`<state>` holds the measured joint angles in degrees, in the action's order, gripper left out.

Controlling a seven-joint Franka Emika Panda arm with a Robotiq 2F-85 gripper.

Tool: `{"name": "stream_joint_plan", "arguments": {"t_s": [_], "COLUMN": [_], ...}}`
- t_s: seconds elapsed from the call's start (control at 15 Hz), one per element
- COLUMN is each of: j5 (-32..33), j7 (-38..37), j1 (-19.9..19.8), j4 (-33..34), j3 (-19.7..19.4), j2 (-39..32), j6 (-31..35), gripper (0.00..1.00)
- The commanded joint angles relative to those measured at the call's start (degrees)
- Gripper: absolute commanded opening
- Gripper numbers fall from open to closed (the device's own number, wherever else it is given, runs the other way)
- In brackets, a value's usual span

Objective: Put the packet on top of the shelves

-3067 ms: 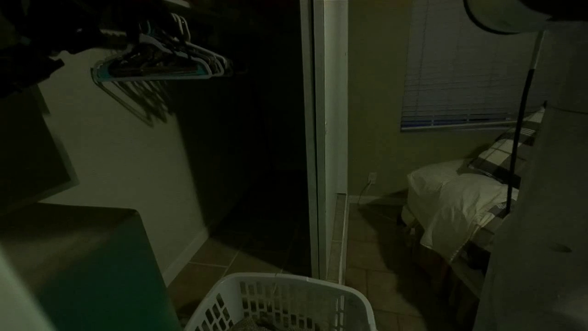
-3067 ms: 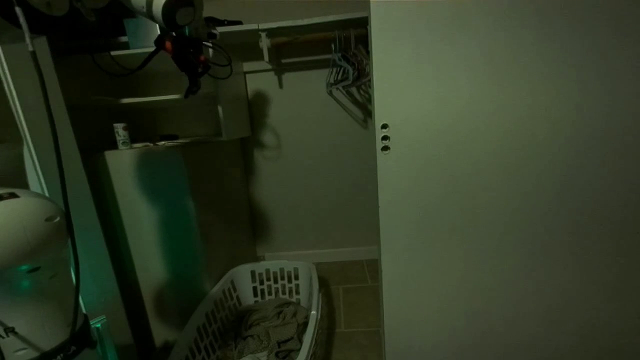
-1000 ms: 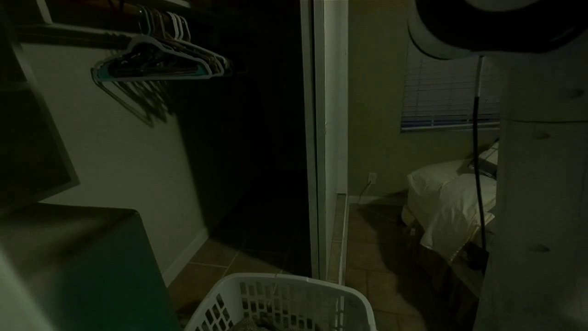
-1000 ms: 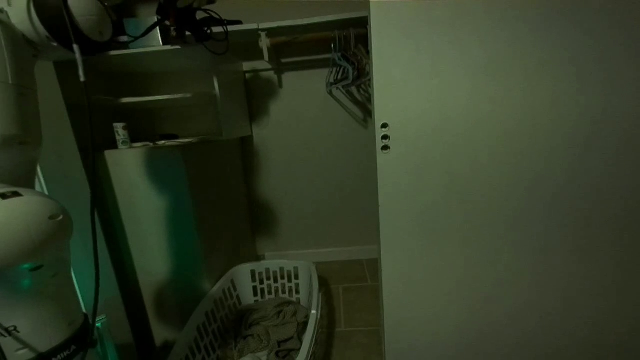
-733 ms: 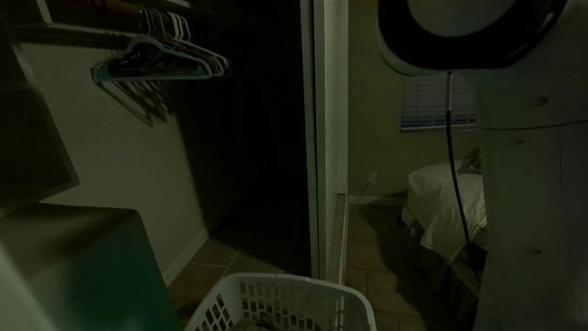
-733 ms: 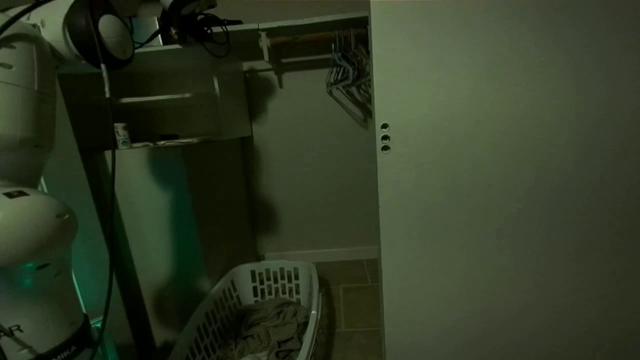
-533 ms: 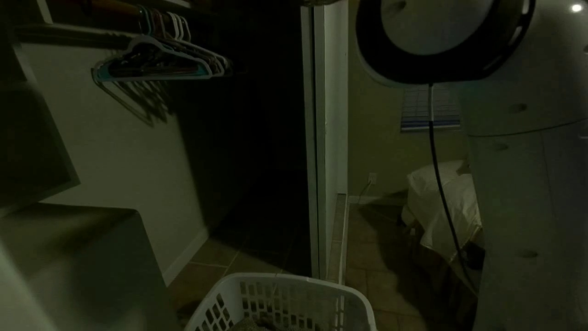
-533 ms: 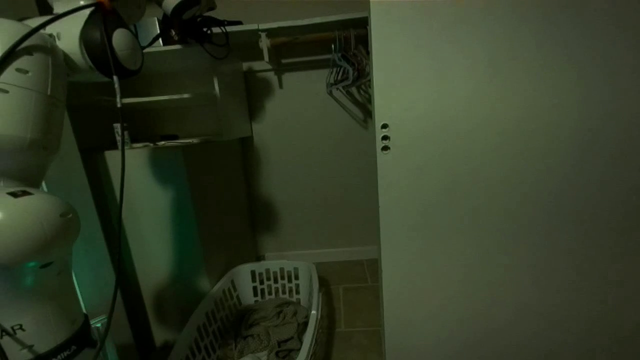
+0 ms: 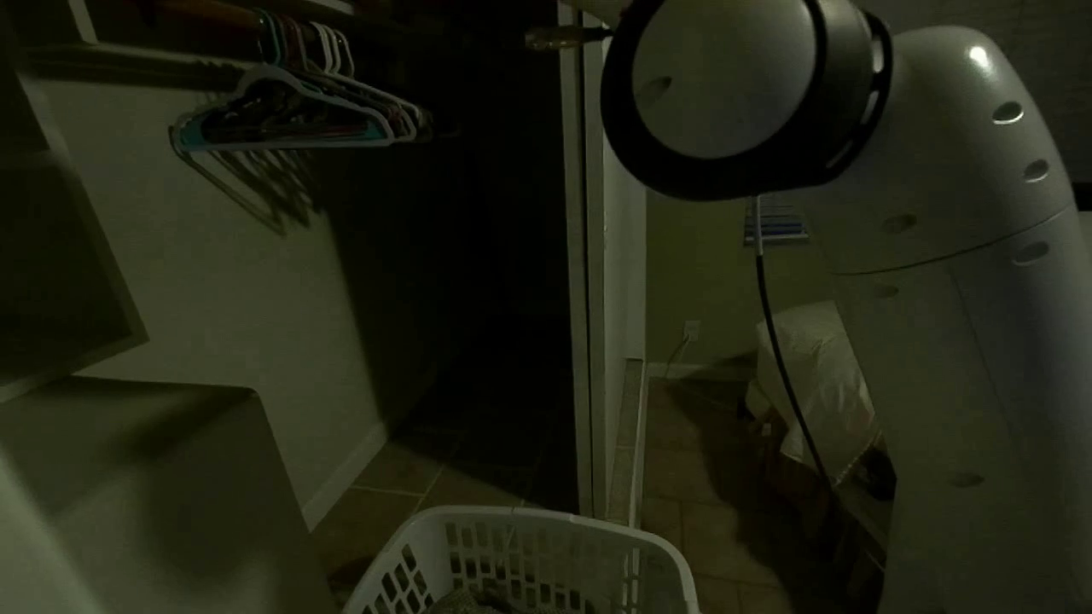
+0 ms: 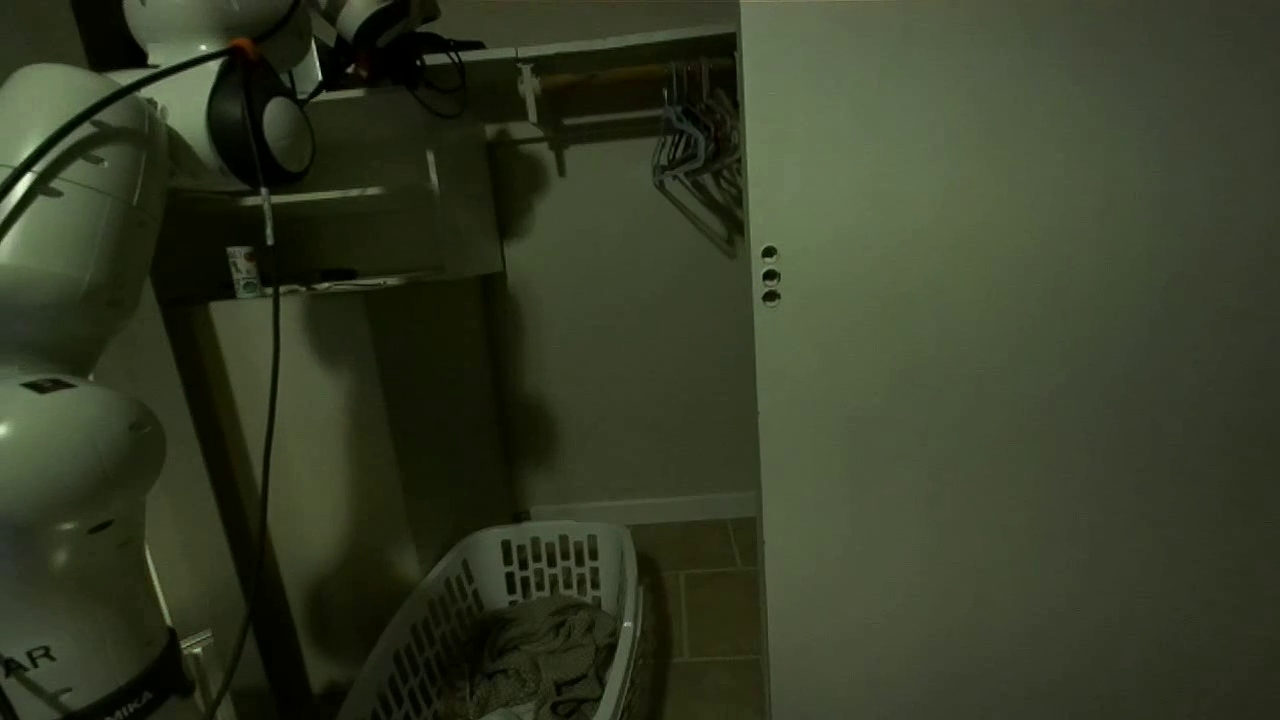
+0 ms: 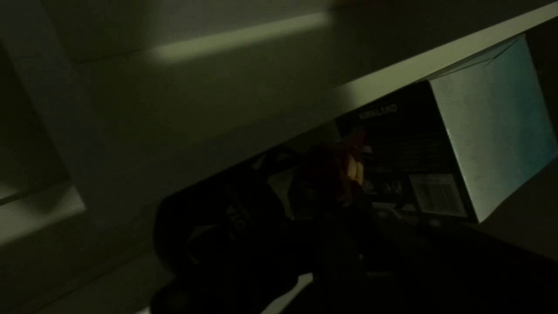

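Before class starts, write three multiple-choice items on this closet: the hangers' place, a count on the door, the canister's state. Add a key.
1. In both exterior views, the hangers hang:
A left of the shelves;
B right of them;
C inside them.

2. Round fittings on the door:
A three;
B five;
C seven.

3. The canister is:
A lying flat;
B hanging;
C standing upright.

1 B, the shelves sit at picture left, hangers farther right;
2 A, three circles form a column;
3 C, its long sides run upward.
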<state>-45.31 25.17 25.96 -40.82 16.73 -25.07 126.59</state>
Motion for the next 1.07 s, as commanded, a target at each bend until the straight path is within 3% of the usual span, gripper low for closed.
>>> {"name": "stream_joint_plan", "arguments": {"t_s": [0.0,0.67,0.73,0.8,0.87,1.0], "j5": [3.05,4.3,4.28,4.34,4.67,4.87], "j7": [-2.52,-2.97,-2.98,-3.03,-3.11,-3.06], "j1": [2.09,3.67,3.74,3.82,3.95,3.99], "j4": [5.7,8.91,9.07,9.21,9.22,9.38], "j3": [-0.9,-1.67,-1.75,-1.89,-2.1,-2.12], "j2": [-3.89,-6.58,-6.69,-6.78,-6.8,-6.92], "j6": [0.29,0.05,0.06,0.05,0.09,-0.01], "gripper": [0.08,0.09,0.13,0.29,0.38,0.48]}}
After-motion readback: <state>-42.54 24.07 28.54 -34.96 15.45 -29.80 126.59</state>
